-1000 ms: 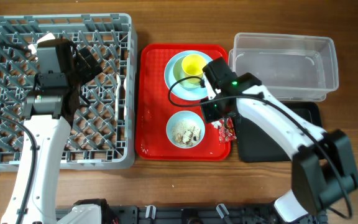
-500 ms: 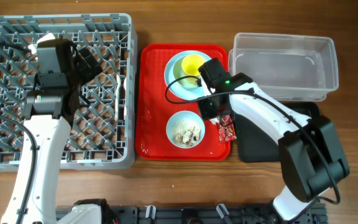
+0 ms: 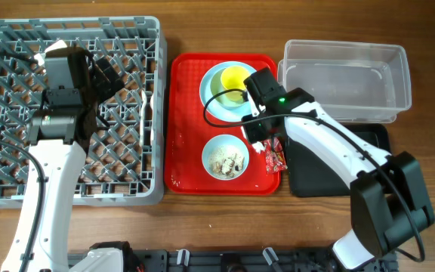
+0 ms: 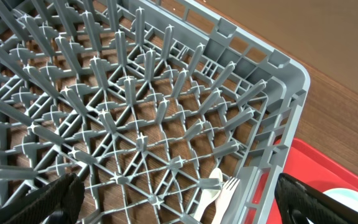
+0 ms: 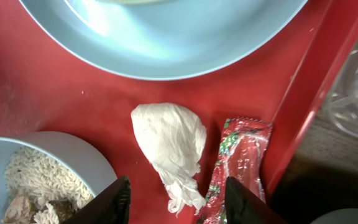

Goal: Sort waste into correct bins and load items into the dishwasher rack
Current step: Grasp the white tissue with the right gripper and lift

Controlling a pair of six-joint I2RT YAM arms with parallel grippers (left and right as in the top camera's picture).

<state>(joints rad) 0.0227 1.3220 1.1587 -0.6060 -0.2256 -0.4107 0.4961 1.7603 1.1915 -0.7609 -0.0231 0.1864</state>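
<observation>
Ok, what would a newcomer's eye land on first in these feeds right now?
The bright red serving tray at table centre, with the right gripper hanging open over a crumpled white tissue and a red snack wrapper at its right edge. Then the big grey dishwasher rack filling the left side, where the left gripper hovers open near a white spoon and fork.

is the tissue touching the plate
Apart. The right wrist view shows a strip of bare tray between the tissue and the plate.
</observation>
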